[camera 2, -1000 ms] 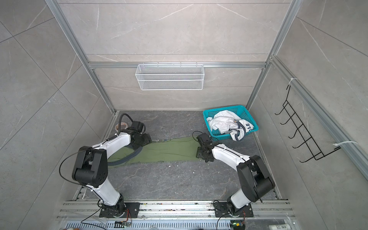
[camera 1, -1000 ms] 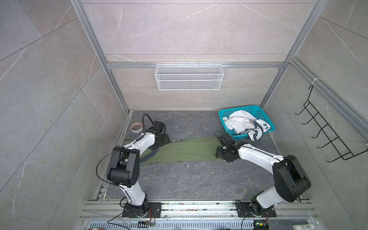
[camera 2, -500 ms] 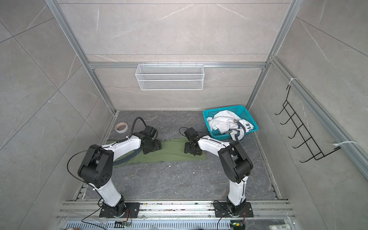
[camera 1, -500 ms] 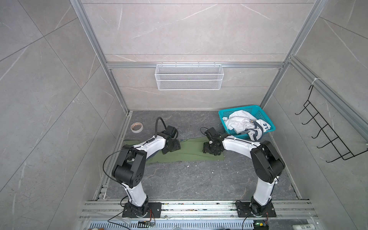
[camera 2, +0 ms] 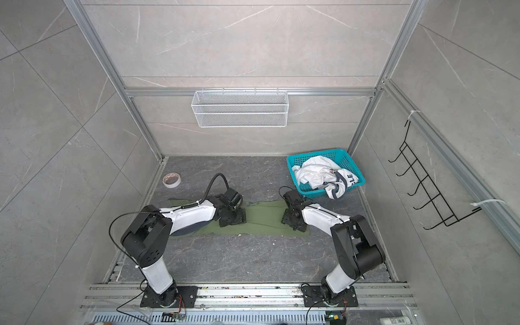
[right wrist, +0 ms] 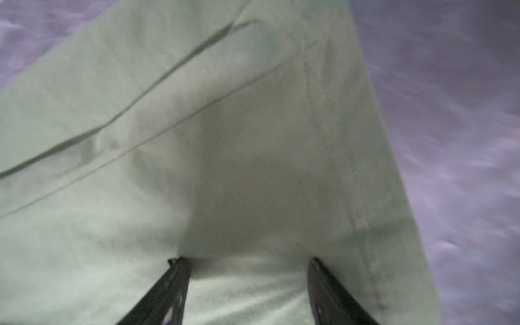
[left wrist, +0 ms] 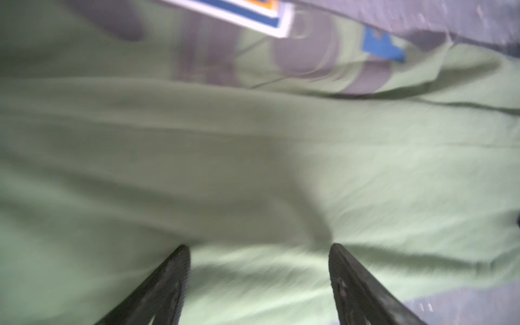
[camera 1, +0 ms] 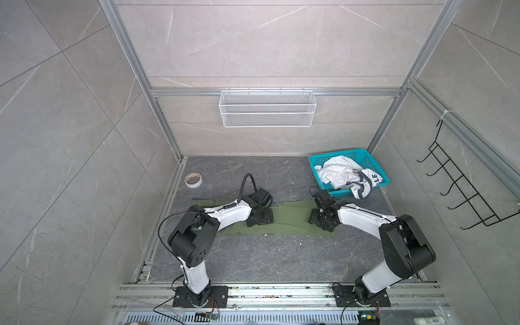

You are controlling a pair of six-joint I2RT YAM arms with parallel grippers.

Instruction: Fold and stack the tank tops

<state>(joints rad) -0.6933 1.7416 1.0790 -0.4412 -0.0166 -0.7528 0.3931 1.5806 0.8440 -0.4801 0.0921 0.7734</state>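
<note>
Jaws wide, empty: left gripper (left wrist: 259, 250), right gripper (right wrist: 247, 260) over green top (camera 1: 289, 219). Print (left wrist: 242, 12) upper-frame in left wrist only; white top (camera 1: 337, 174) reads "LE".

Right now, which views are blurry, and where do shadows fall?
Left wrist view: green top smeared by motion blur. Right wrist view: table streaked, a dark shadow on the cloth ahead of the right tool. Both top views: sharp, evenly lit, wide-angle stretch at the edges.

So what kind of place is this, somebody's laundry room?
Likely a robot test cell, not a home: grey panels in an aluminium frame, two white-and-black robot arms bolted to a rail, an olive green cloth tank top laid flat under them.
</note>
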